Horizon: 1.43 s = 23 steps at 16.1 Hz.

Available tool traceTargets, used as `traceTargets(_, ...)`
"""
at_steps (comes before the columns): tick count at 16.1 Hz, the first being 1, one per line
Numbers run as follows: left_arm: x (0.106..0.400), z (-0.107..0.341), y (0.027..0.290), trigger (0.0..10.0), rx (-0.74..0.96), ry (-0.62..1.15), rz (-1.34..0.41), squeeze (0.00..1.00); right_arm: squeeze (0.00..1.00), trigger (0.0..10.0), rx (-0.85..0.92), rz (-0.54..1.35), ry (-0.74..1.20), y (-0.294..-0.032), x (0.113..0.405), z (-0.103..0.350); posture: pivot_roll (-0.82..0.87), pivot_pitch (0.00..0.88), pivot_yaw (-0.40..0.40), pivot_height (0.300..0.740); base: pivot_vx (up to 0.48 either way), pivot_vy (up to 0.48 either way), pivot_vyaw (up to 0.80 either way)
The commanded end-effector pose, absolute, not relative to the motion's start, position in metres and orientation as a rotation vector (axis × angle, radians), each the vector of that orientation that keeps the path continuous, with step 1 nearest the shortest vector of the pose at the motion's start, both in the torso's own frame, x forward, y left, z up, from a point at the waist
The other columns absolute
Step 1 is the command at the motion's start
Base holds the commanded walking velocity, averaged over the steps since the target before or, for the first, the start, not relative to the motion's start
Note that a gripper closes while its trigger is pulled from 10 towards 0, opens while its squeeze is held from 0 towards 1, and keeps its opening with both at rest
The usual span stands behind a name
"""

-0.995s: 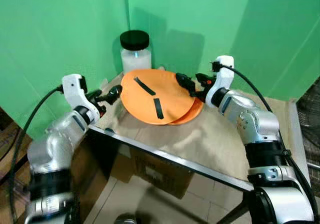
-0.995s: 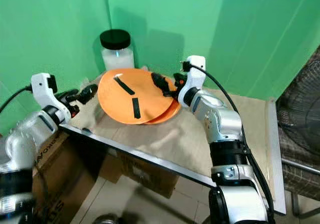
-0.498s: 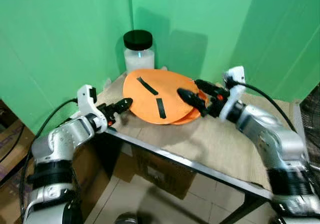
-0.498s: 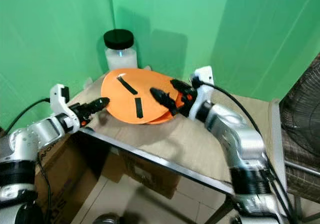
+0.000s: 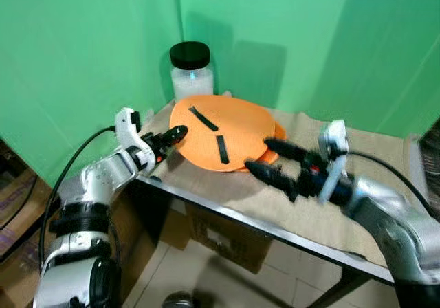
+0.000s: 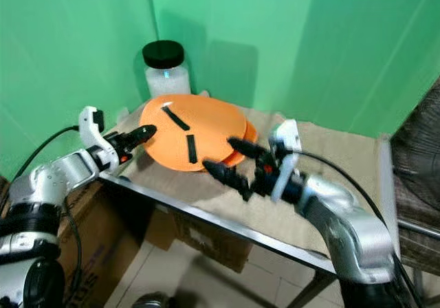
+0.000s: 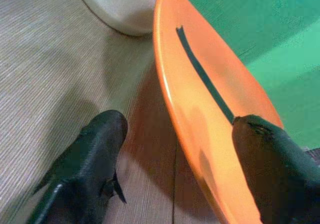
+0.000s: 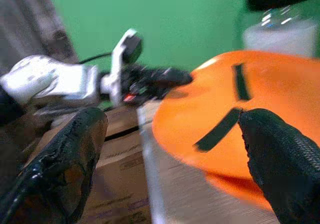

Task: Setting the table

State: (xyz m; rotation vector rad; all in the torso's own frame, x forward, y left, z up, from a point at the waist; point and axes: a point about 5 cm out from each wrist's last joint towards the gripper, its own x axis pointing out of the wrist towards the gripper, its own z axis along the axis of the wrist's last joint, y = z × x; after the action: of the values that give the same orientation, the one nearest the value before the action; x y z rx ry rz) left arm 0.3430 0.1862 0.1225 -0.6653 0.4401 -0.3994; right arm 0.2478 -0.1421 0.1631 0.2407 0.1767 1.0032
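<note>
The orange plate point(image 5: 221, 132), marked with two black strips, was seen tilted on the cloth-covered table point(image 5: 309, 205), near its back left corner, with a second orange plate point(image 5: 269, 155) under its right edge. Just behind it stood a jar with a black lid point(image 5: 190, 71), holding something white.

The left gripper point(image 5: 173, 137) was found at the plate's raised left rim. In the left wrist view the rim was seen running between the two parted black fingers point(image 7: 85, 159), one below the plate above the cloth and the other over its upper face. Whether either finger touched the plate could not be told with certainty.

The right gripper point(image 5: 273, 159) was held spread wide at the plate's right front edge, empty, its fingers aimed back toward the plate and, beyond it, toward the left arm.

It was judged that the next move turned on the left gripper: the rim already lay across its gap, so only a closing would be needed there. The right gripper was placed just short of the plate's lower edge.
</note>
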Motion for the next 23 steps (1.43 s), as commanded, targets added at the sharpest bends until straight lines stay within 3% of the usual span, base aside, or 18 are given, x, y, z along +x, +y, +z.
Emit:
traceTargets(1,0.346,0.127,0.184,0.0,-0.653,0.431,-0.416,0.0,0.0,10.0,0.234,1.031,0.171,-0.139,0.245,0.167,0.08,0.0,0.078,0.74,0.0,0.0,0.0)
traceTargets(14,0.349,0.124,0.179,0.0,-0.7,0.416,-0.473,0.0,0.0,10.0,0.21,1.093,0.234,-0.136,0.231,0.162,0.08,0.0,0.08,0.74,0.0,0.0,0.0)
traceTargets(23,0.345,0.132,0.174,0.0,-0.839,0.362,-0.524,0.0,0.0,10.0,0.2,1.077,0.221,-0.139,0.233,0.163,0.08,0.0,0.08,0.74,0.0,0.0,0.0)
